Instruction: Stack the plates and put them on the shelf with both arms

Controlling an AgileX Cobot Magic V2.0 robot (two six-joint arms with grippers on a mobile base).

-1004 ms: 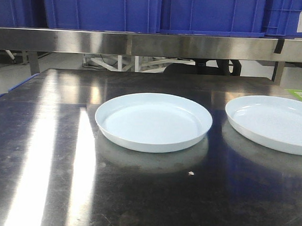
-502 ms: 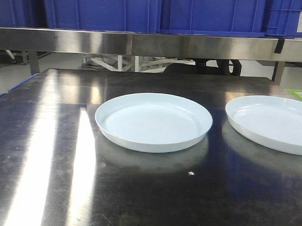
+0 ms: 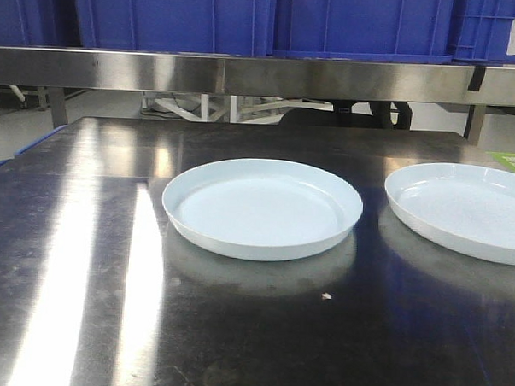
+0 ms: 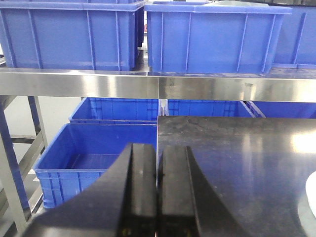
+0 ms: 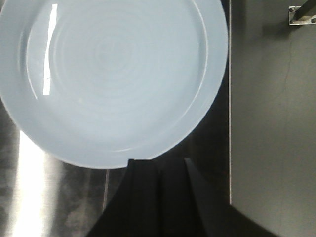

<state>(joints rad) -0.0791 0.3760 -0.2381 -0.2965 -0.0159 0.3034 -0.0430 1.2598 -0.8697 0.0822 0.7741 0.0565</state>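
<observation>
The left jaws, pressed shut and empty, face the shelf [image 4: 148, 85] rail and blue bins [image 4: 69, 37] at frame top. The right jaws, closed, hang at a plate [image 5: 111, 79]'s lower rim. The centre plate [image 3: 262, 209] and right plate [image 3: 466, 211] lie apart on the counter [image 3: 83, 279].

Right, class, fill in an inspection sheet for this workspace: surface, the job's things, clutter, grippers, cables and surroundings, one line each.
Surface: dark steel tabletop, glossy, with bright light streaks.
Job's things: centre plate and right plate, both white, flat on the table, apart, not stacked; the right one is cut by the picture edge. Shelf rail runs behind, no plate seen on it.
Clutter: one small pale speck in front of the centre plate; green label at the far right.
Grippers: left gripper shut, holding nothing; right gripper shut, just off one plate's rim.
Cables: nothing seen.
Surroundings: blue bins on the shelf; more low beside the table.
</observation>
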